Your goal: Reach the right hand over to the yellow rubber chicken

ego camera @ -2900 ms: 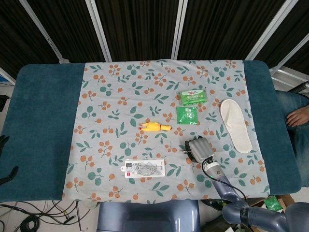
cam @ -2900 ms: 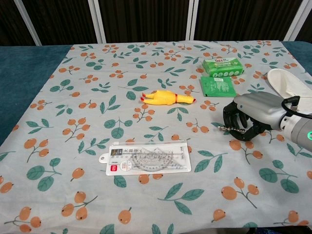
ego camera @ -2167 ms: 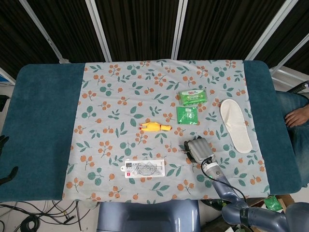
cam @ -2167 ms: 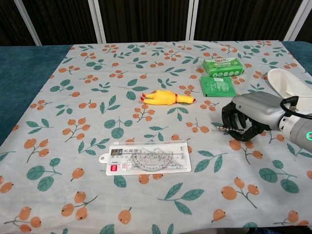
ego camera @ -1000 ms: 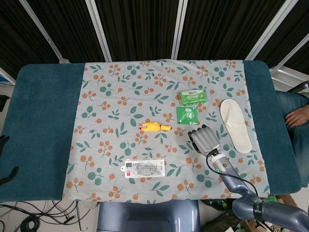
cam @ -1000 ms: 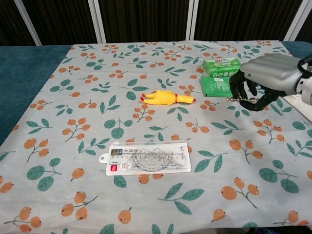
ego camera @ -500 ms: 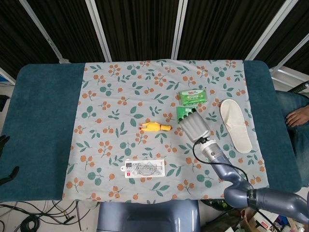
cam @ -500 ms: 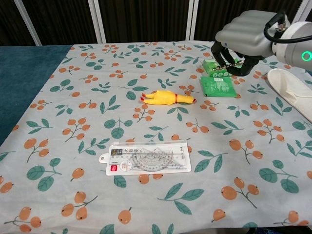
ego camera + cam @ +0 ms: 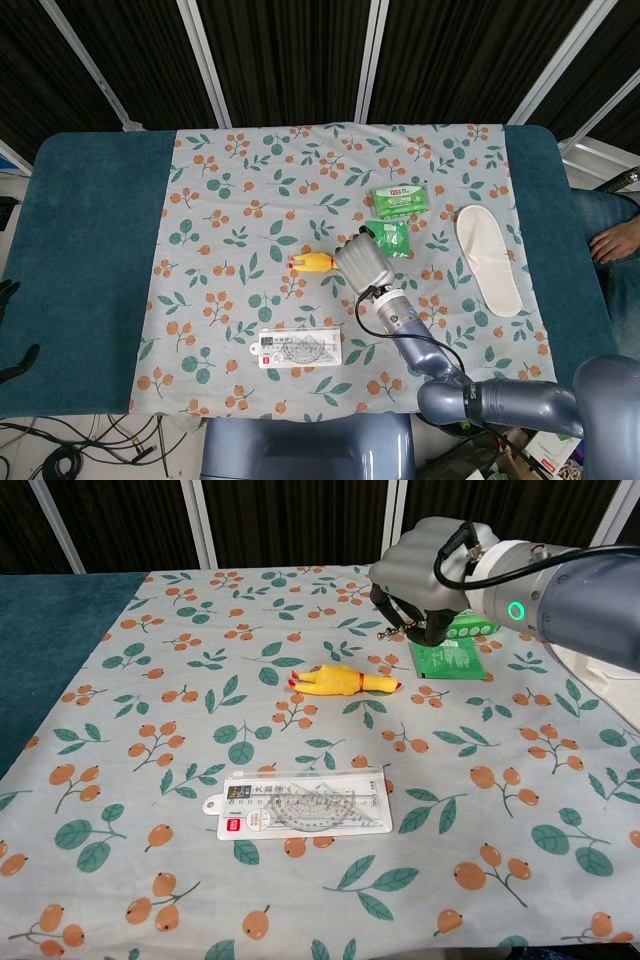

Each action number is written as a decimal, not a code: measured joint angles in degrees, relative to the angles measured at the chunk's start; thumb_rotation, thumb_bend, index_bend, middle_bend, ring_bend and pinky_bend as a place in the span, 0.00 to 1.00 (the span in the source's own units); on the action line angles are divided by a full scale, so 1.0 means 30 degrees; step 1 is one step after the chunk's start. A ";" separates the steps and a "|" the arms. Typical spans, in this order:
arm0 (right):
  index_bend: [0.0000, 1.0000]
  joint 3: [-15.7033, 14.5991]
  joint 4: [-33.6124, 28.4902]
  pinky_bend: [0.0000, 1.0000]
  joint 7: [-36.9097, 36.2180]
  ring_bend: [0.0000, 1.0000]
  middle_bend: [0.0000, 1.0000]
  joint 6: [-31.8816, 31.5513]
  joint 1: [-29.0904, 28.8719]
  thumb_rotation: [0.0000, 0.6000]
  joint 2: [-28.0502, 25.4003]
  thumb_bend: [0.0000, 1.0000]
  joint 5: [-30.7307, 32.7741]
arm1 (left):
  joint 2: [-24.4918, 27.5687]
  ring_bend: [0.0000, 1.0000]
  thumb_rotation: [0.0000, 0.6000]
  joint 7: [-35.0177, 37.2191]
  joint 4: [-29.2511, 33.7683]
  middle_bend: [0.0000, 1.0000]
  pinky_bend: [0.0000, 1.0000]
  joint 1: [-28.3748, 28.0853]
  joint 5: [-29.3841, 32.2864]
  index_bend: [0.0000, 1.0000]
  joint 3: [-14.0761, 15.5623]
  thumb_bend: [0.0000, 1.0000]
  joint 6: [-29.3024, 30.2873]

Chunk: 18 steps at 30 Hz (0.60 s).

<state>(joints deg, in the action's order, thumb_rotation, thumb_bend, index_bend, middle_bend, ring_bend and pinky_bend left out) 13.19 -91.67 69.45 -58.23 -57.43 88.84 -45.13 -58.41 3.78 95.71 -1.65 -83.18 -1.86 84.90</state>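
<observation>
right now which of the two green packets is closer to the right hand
The flat dark green packet, lying just to the right of the right hand. The lighter, thicker green pack sits farther back toward the table's far edge.

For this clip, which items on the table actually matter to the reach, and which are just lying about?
Part of the job:
- yellow rubber chicken, lying on the floral cloth
- right robot hand, raised above the cloth, not touching the chicken

Just lying about:
- ruler set in a clear case
- green tissue pack
- flat green sachet
- white insole
</observation>
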 measured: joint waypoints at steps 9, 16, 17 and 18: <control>0.56 0.0972 -0.1252 0.38 0.0185 0.53 0.52 -0.0271 -0.1546 1.00 -0.0118 0.39 0.2615 | 0.0023 0.03 1.00 0.0119 0.0009 0.04 0.02 0.0007 -0.0082 0.04 0.0032 0.30 0.0011; 0.56 0.0819 -0.1948 0.38 -0.0130 0.53 0.52 -0.0768 -0.2217 1.00 -0.0568 0.39 0.3425 | 0.0017 0.03 1.00 0.0136 -0.0014 0.04 0.02 0.0020 -0.0116 0.04 0.0034 0.30 0.0057; 0.56 0.0761 -0.1970 0.38 -0.0180 0.53 0.52 -0.0820 -0.2271 1.00 -0.0606 0.39 0.3493 | 0.0016 0.03 1.00 0.0132 -0.0011 0.04 0.02 0.0018 -0.0114 0.04 0.0037 0.30 0.0050; 0.56 0.0688 -0.1982 0.38 -0.0245 0.53 0.52 -0.0867 -0.2332 1.00 -0.0643 0.39 0.3573 | 0.0015 0.03 1.00 0.0128 -0.0011 0.04 0.02 0.0018 -0.0112 0.04 0.0038 0.30 0.0047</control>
<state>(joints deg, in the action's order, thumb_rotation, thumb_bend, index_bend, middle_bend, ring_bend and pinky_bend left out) 15.26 -97.62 68.72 -60.83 -64.42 86.91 -34.41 -58.36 4.16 95.68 -1.60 -83.51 -1.74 85.05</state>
